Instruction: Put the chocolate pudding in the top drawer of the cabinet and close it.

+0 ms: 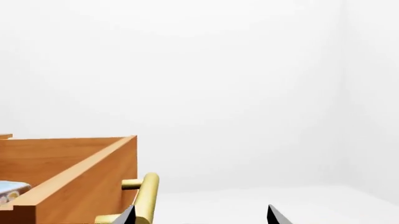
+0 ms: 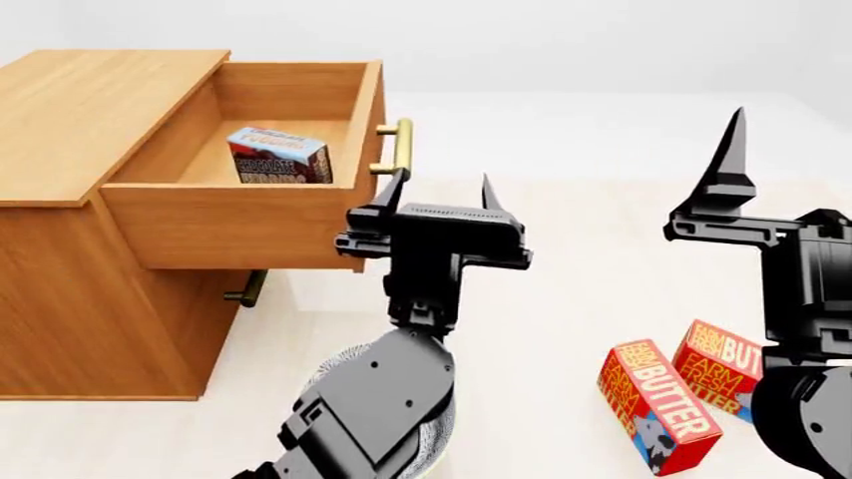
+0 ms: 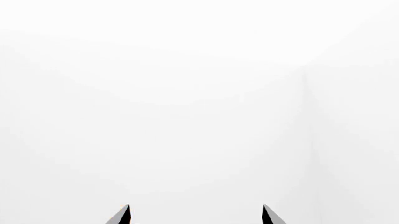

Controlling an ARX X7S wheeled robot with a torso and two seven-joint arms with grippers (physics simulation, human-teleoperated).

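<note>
Hiding bowl [image 2: 349,361] beneath left arm.

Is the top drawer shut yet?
No, in the head view the top drawer stands pulled out of the cabinet, with the chocolate pudding lying inside.

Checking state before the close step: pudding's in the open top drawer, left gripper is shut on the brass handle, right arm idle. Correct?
Not quite. The left gripper is open, its fingers spread beside the brass handle, not clamped on it; the head view and left wrist view both show this. The rest holds: the chocolate pudding lies in the open top drawer, and the right gripper hangs off to the side holding nothing.
</note>
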